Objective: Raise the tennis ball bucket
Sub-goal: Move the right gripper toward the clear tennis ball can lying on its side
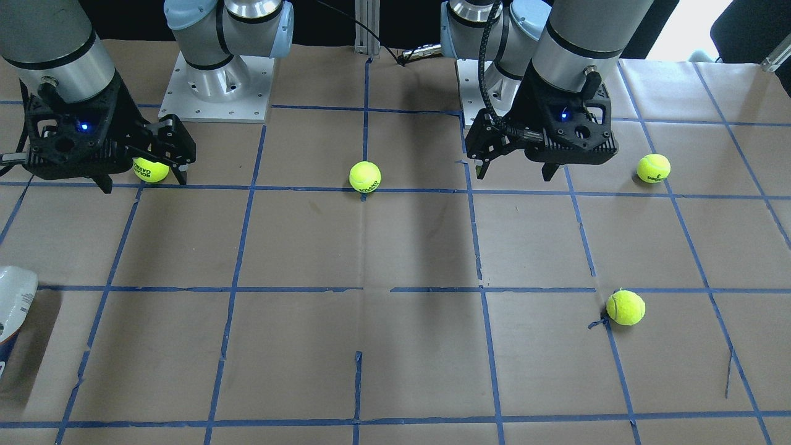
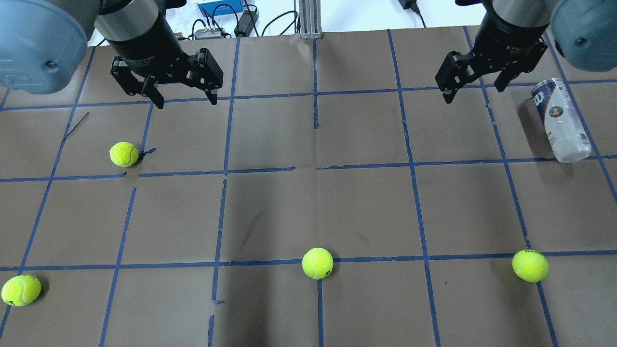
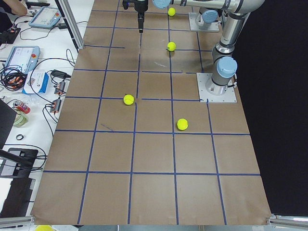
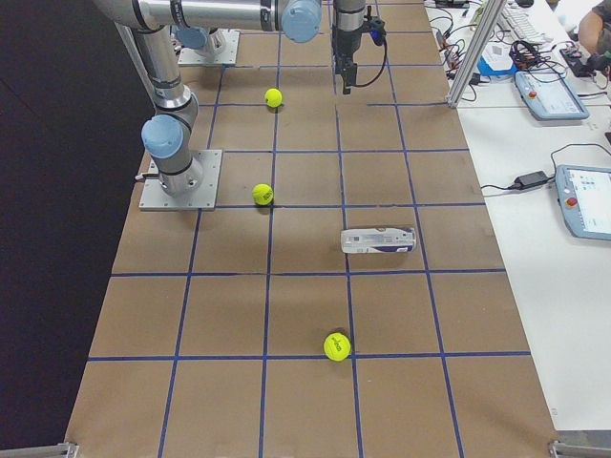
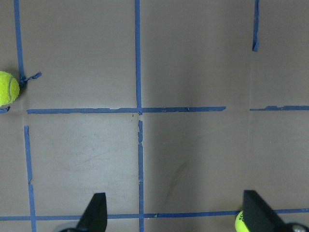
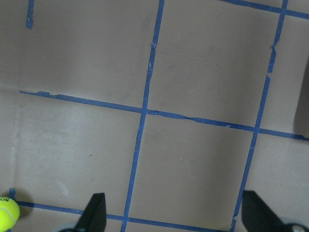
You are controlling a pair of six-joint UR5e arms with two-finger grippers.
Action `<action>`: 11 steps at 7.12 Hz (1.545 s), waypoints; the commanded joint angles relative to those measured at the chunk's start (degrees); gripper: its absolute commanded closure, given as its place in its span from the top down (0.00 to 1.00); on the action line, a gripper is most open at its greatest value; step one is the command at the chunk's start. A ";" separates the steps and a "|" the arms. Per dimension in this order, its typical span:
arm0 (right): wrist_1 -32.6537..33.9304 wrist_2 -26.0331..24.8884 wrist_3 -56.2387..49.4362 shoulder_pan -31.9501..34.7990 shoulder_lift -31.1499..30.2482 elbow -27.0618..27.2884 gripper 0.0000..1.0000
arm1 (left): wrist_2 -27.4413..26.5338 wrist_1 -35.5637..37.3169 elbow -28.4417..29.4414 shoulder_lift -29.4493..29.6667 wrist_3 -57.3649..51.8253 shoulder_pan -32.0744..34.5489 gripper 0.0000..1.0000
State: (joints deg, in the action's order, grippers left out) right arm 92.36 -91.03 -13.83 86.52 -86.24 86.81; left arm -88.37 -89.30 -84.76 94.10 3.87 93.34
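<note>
The tennis ball bucket (image 2: 561,120) is a clear can with a white and dark-blue label, lying on its side at the far right of the table. It also shows in the exterior right view (image 4: 378,240) and at the left edge of the front view (image 1: 12,309). My right gripper (image 2: 475,94) is open and empty above the table, to the left of the can and apart from it; its fingers (image 6: 94,212) frame bare paper. My left gripper (image 2: 186,102) is open and empty at the far left; it also shows in the front view (image 1: 515,174).
Several yellow-green tennis balls lie on the brown, blue-taped table (image 2: 366,212): one below the left gripper (image 2: 124,154), one at the near left (image 2: 20,290), one in the middle (image 2: 317,263), one at the near right (image 2: 530,265).
</note>
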 commanded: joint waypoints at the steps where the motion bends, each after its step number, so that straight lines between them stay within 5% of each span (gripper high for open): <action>1: -0.24 1.55 1.94 -0.12 2.02 -1.28 1.00 | 0.04 0.00 -0.05 0.03 0.00 -0.09 1.00; 4: -0.25 2.26 1.44 -5.38 2.47 -2.07 1.00 | -0.04 0.00 0.12 0.03 0.00 -0.09 1.00; 7: 0.89 1.12 -0.23 -11.53 11.92 -4.37 1.00 | -0.04 0.00 0.12 0.03 0.00 -0.09 1.00; 9: 6.06 -4.31 -1.63 -14.17 15.91 -8.39 1.00 | -0.04 0.00 0.12 0.03 0.00 -0.09 1.00; 11: 21.37 -7.22 -17.22 -21.36 25.45 -9.28 1.00 | -0.04 0.00 0.12 0.03 0.00 -0.09 1.00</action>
State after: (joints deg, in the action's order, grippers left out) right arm 104.67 -96.89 -23.18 68.87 -66.17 78.36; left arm -88.42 -89.30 -84.64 94.13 3.87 93.28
